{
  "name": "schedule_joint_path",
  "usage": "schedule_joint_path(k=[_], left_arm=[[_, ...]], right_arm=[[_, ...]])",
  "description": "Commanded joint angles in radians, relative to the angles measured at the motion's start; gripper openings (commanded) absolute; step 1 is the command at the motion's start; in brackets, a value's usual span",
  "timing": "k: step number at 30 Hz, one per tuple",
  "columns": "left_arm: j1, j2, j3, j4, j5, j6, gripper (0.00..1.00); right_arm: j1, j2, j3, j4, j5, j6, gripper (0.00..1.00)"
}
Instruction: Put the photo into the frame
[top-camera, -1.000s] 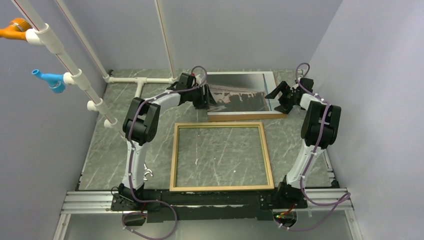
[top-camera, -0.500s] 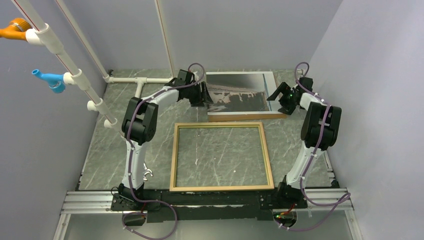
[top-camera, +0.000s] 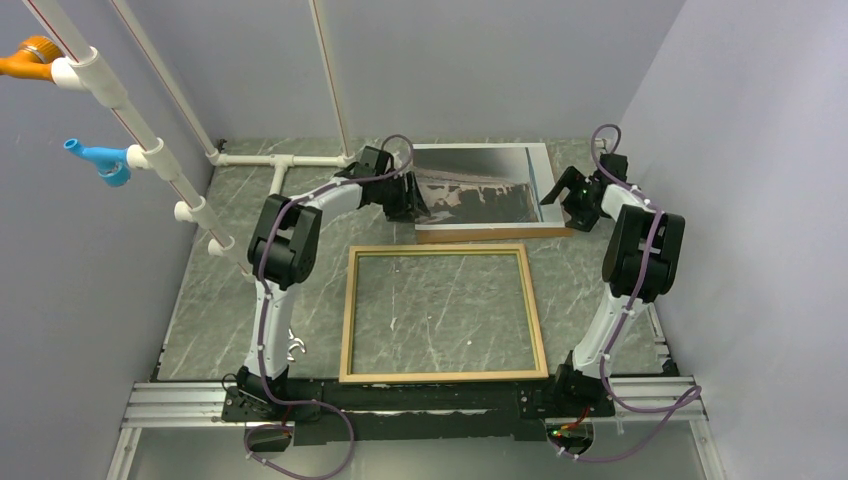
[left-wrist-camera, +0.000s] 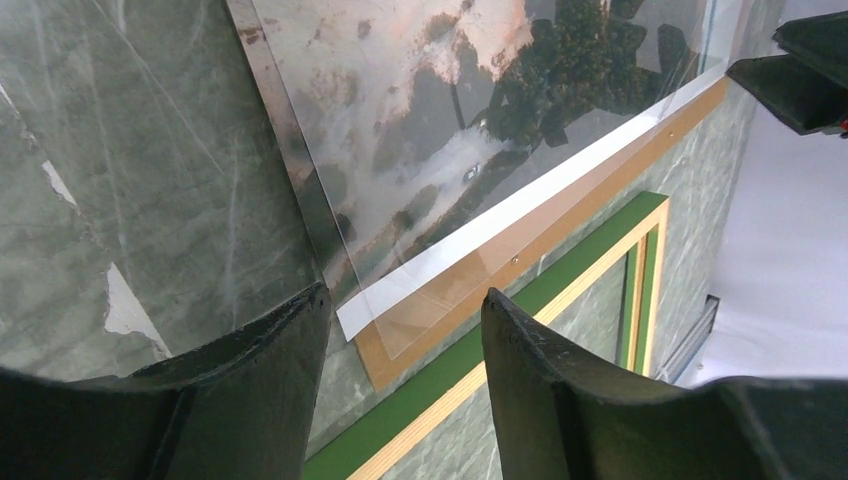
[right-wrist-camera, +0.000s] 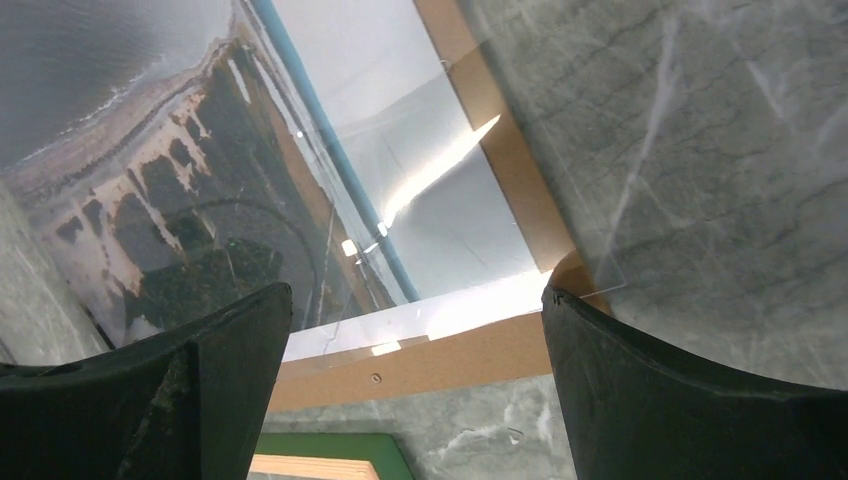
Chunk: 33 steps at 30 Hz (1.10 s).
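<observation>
- Left claw (left-wrist-camera: 400, 350): fingers apart and low over the bench (top-camera: 200, 300). The photo's left near corner lies between them. I cannot see either finger touching it.
- Right claw (right-wrist-camera: 415, 340): fingers wide apart and clamped on nothing. It hangs over the photo's right near corner, with the blue stripe and white margin just ahead of it.
- Photo (top-camera: 480, 185): picture side up, flat on the brown board (top-camera: 500, 233) at the far middle of the bench. A strip of board shows along its near edge.
- Frame (top-camera: 445, 312): tan face up, flat on the bench between the photo and the arm bases. Its far rail is just beside the board's near edge. It is empty, and the bench shows through it.
- What the move turns on: the photo's long axis runs left to right, with one claw at each end of it. Neither arm is clearly nearer, though the left one already straddles a corner.
- Judgement: the photo is not yet gripped. Once lifted, it has to travel toward the bases, across its long axis, and come down square inside the frame.
</observation>
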Motion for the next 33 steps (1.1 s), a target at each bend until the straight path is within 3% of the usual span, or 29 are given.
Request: schedule_joint_path(k=[1, 15, 21, 29, 33], left_arm=[[-0.019, -0.070, 0.010, -0.009, -0.037, 0.047, 0.61], [-0.051, -0.022, 0.067, -0.020, -0.045, 0.070, 0.60], [-0.064, -0.049, 0.062, -0.010, -0.079, 0.099, 0.60], [-0.065, 0.038, 0.098, -0.025, -0.061, 0.098, 0.60], [-0.065, 0.041, 0.074, -0.017, -0.062, 0.100, 0.60]], right_arm=[[-0.026, -0.026, 0.031, -0.049, 0.092, -0.017, 0.98], [-0.087, 0.032, 0.030, -0.003, 0.050, 0.010, 0.98], [-0.114, 0.082, -0.001, 0.102, -0.114, 0.073, 0.97], [-0.124, 0.097, -0.016, 0.205, -0.278, 0.132, 0.95], [-0.153, 0.089, -0.067, 0.353, -0.448, 0.234, 0.92]])
